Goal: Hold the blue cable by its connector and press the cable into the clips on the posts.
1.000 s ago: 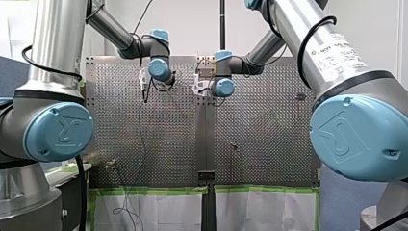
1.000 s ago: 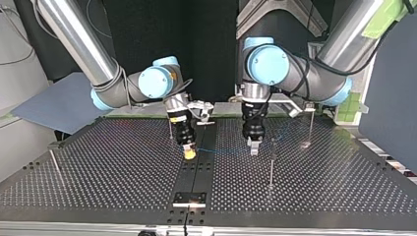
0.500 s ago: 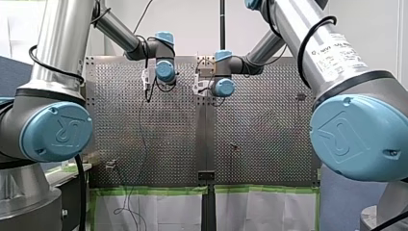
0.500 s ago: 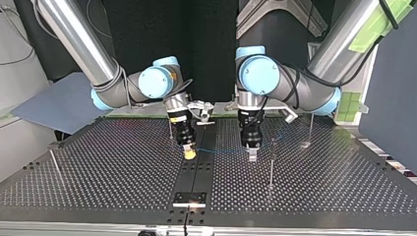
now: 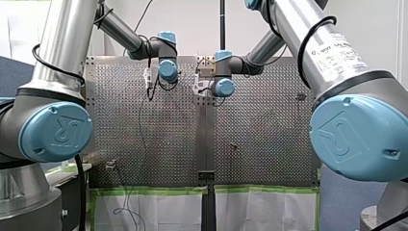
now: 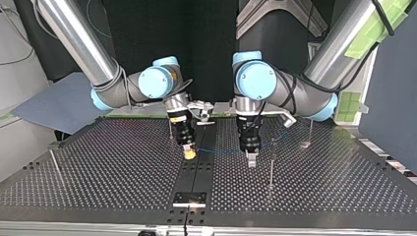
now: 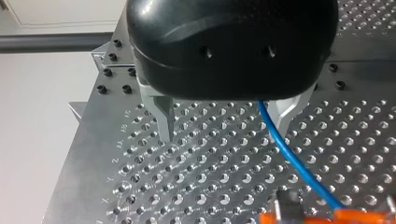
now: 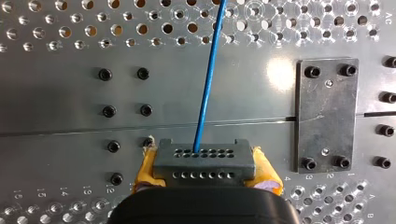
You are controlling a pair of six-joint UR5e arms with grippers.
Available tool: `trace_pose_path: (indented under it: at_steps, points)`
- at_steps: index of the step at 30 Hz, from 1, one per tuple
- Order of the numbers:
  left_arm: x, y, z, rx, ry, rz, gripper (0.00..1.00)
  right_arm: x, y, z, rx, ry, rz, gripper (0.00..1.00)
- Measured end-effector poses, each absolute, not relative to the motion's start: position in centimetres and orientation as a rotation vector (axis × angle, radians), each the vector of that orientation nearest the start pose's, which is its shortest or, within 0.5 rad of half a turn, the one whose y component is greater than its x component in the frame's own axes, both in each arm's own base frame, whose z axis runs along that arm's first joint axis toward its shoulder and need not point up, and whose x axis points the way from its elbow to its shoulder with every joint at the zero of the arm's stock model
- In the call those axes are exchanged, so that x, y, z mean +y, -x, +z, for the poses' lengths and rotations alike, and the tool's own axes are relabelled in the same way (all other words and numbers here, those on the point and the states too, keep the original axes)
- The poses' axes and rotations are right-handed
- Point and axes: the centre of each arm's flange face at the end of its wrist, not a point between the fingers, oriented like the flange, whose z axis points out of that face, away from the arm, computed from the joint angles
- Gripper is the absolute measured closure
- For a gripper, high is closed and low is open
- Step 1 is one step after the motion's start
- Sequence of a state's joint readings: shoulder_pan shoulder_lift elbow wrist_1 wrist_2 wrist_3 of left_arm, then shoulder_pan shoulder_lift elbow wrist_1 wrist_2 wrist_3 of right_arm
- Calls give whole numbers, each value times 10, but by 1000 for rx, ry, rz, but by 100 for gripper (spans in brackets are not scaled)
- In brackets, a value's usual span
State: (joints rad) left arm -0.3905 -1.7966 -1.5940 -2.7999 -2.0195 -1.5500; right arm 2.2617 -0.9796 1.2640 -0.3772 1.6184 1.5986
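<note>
Connector (image 8: 204, 161) in right claw (image 6: 189, 153), cable (image 8: 208, 84) seemingly through left claw (image 7: 224, 132).

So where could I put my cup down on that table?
Bare table lies between the thin post at the top view's left and my right gripper; also beyond the tall post, at its right. Crowded: the middle, where my left gripper and the blue cable sit.

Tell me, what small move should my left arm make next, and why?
Probably close my left gripper on the blue cable. Its fingers stand open with the cable running between them, near one finger, while my right gripper is shut on the connector. A post stands close beside my left gripper, so gripping there would let it guide the cable.
</note>
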Motion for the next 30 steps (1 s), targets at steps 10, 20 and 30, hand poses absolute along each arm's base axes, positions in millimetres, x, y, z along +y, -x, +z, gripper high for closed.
trace_pose_path:
  at_steps: [10,20,30]
  points:
    - [-302,-495,389,1482,58,60,99,-474,-559,315,-820,-1572,1752,100]
    - [-304,-494,389,1489,49,62,99,-474,-559,315,-821,-1571,1752,100]
    - [-308,-490,385,1508,49,52,99,-476,-555,313,-841,-1583,1739,100]
